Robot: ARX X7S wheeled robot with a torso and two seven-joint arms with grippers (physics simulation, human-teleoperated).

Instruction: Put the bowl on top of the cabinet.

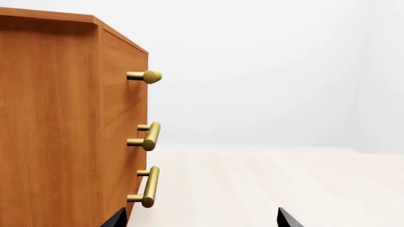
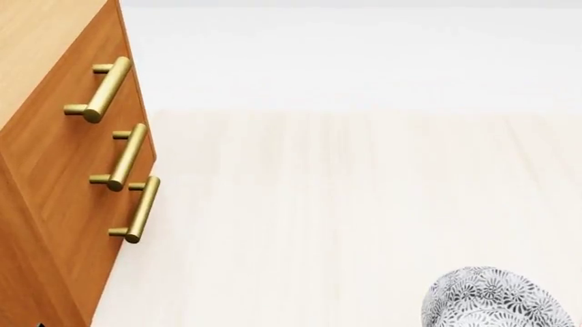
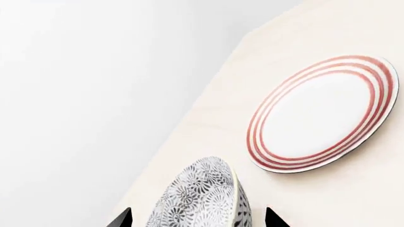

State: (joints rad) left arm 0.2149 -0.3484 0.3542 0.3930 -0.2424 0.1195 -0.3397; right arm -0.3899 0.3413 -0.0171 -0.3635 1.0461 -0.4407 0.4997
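Observation:
The bowl (image 3: 196,198), white with a dense grey-black floral pattern, sits tilted between the two dark fingertips of my right gripper (image 3: 198,220), which is open around it. In the head view the bowl (image 2: 495,300) shows at the lower right, over the pale floor and far from the cabinet. The orange-brown cabinet (image 2: 54,177) stands at the left, with its lighter top (image 2: 37,41) in the upper left corner. My left gripper (image 1: 202,220) is open and holds nothing, close beside the cabinet (image 1: 57,118) front. Neither arm shows in the head view.
A flat white plate with red rings (image 3: 322,113) lies on the pale wood floor (image 2: 345,204) beyond the bowl. Three brass bar handles (image 2: 118,157) stick out from the drawer fronts. A white wall (image 2: 364,54) runs behind the floor.

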